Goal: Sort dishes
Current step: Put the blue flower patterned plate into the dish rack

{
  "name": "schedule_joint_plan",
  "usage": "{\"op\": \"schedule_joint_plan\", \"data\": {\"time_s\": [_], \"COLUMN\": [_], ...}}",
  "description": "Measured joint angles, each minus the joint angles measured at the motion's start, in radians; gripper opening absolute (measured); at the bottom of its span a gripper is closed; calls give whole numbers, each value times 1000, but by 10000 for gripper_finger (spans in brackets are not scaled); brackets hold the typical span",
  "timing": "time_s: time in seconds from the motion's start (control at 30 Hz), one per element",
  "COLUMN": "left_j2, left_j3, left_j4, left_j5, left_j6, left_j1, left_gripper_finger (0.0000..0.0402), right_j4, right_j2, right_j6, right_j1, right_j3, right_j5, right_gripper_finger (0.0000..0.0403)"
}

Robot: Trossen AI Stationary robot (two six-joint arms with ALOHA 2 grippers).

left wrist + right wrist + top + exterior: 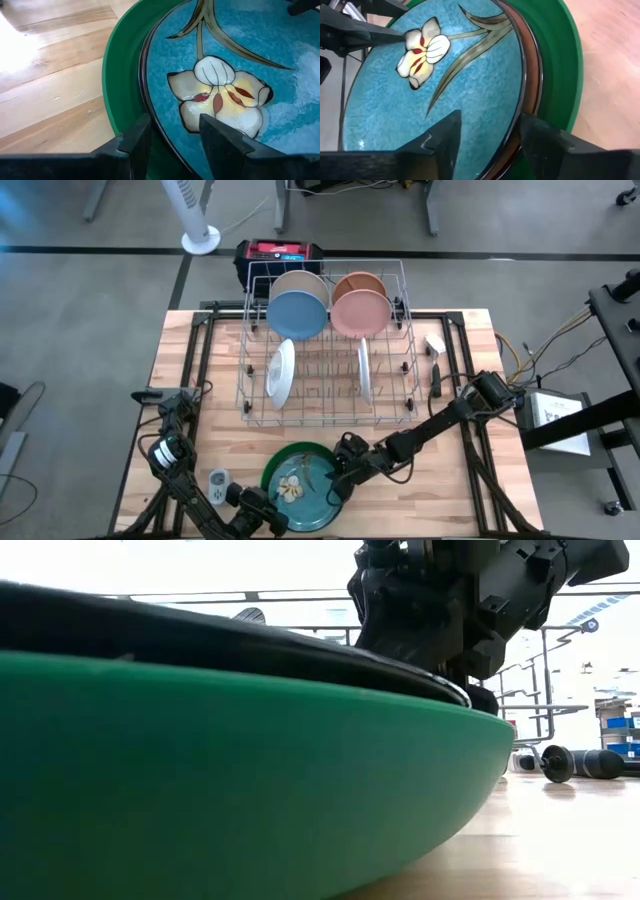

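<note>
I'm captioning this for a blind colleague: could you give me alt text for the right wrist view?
The right claw straddles the rim of a blue plate painted with a cream flower, one finger on its face, one outside its dark edge. The plate lies inside a green dish on a wooden table.

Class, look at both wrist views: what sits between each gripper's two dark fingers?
In both, the dark rim of the blue flower-painted plate, resting inside the large green bowl.
</note>
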Motion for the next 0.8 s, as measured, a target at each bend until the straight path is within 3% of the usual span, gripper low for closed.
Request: {"op": "schedule_joint_plan", "data": {"time_s": [0.4,0.8], "left_j2": [2,7], "left_j3": [0,92], "left_j4": [8,-106], "left_j5": [-36,-43], "left_j6": [-5,-4], "left_j1": [-1,-15], "left_gripper_finger": [155,155], "right_j4": [-6,1], "right_j2": [2,-2], "right_j6": [-74,-147], "right_j1": [-19,-26], "right_j3": [0,11], "right_j5": [61,107], "right_gripper_finger": [13,2]}}
